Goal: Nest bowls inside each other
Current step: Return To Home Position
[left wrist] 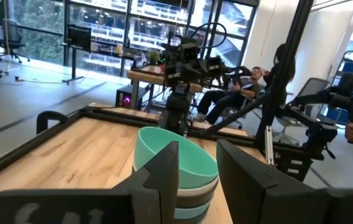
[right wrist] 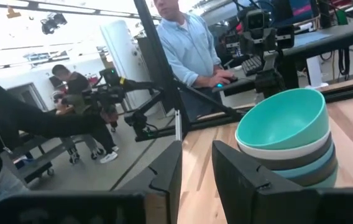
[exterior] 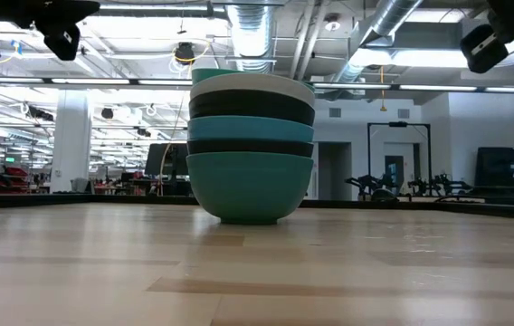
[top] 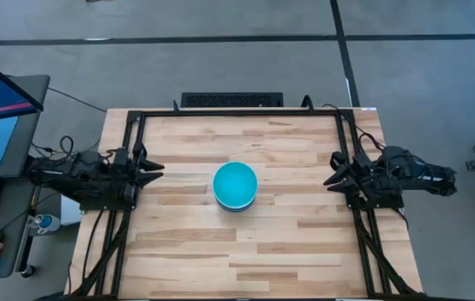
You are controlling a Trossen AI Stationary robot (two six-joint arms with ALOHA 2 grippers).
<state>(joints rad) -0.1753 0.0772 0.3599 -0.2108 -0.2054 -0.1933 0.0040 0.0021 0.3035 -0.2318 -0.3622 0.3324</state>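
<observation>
homing well means parking both arms wide of the stack. the left end effector (top: 150, 170) sits at frame left and the right end effector (top: 338, 174) at frame right, each with fingers parted and empty. the bowls (top: 235, 186) stand nested mid-frame on the surface (top: 288, 242), cyan on top, with white, black and teal bands below.

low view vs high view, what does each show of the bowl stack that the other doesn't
Only the low view shows the layers of the nested stack of round plain bowls: dark teal lowest, then black, cyan, black, white, a teal rim on top. Only the high view shows the top bowl's cyan inside, with the left gripper and right gripper at the table's sides. Both show one stack on the light wooden table.
</observation>
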